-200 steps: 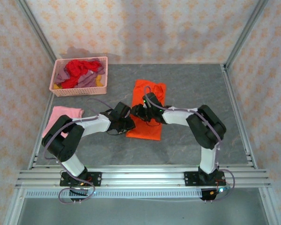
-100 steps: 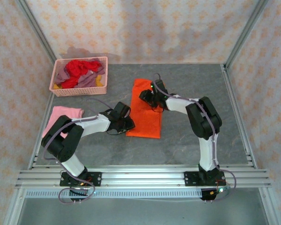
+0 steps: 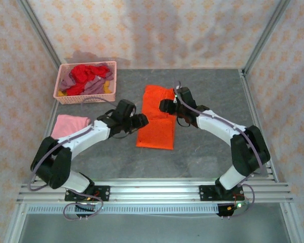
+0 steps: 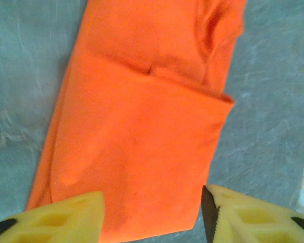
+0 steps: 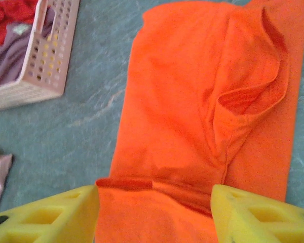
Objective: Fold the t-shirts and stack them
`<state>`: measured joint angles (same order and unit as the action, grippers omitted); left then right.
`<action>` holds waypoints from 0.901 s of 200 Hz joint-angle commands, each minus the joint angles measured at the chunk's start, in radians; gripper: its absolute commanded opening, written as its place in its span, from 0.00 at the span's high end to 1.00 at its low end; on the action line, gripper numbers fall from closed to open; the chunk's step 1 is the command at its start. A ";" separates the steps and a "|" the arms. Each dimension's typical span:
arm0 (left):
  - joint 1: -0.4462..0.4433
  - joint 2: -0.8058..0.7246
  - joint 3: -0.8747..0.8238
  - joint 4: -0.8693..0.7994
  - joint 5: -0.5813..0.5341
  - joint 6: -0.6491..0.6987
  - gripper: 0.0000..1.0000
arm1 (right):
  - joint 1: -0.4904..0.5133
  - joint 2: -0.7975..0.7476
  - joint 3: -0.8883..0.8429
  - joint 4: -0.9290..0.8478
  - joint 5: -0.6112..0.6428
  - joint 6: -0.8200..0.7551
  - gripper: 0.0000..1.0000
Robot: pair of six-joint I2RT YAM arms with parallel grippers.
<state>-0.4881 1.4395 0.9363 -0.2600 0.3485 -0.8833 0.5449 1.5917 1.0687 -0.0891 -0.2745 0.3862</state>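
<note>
Grey desk (image 3: 213, 147), patterned walls (image 3: 167, 30) behind. Orange t-shirt (image 3: 157, 135) lies flat mid-desk, folded lengthwise into a strip. Left tool (image 3: 142, 120) sits at its left edge, right tool (image 3: 165, 105) over its far half — both w/ yellow fingers (image 4: 66, 217) spread wide, gripping nothing, cloth showing between them. Pink t-shirt (image 3: 70, 125) lies folded at the desk's left edge; red and mauve t-shirts (image 3: 88, 73) are heaped in the pink basket (image 3: 85, 97) at the far-left corner.

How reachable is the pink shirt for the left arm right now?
Probably yes. The pink shirt lies uncovered beside the left arm, with nothing between them; the left gripper is open over the orange shirt's edge.
</note>
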 commanded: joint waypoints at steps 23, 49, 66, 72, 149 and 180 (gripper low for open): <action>0.143 -0.085 0.032 -0.163 -0.070 0.094 0.20 | 0.093 0.105 0.009 -0.035 -0.009 0.005 0.50; 0.166 -0.105 0.028 -0.203 -0.090 0.125 0.14 | 0.082 0.168 0.003 -0.028 0.041 0.099 0.60; 0.166 -0.111 0.015 -0.192 -0.087 0.125 0.11 | 0.050 0.195 -0.011 -0.047 0.055 0.146 0.64; 0.166 -0.111 0.012 -0.184 -0.084 0.120 0.10 | 0.034 0.208 -0.016 -0.059 0.054 0.159 0.65; 0.166 0.073 0.106 -0.102 -0.020 0.141 0.00 | -0.034 0.266 0.012 -0.150 0.004 -0.074 0.75; 0.166 0.209 0.202 -0.081 0.005 0.161 0.00 | -0.034 0.221 0.043 -0.219 0.034 -0.165 0.73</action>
<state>-0.3206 1.5738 1.0546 -0.3862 0.3290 -0.7578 0.5152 1.8355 1.0836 -0.2058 -0.2653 0.3420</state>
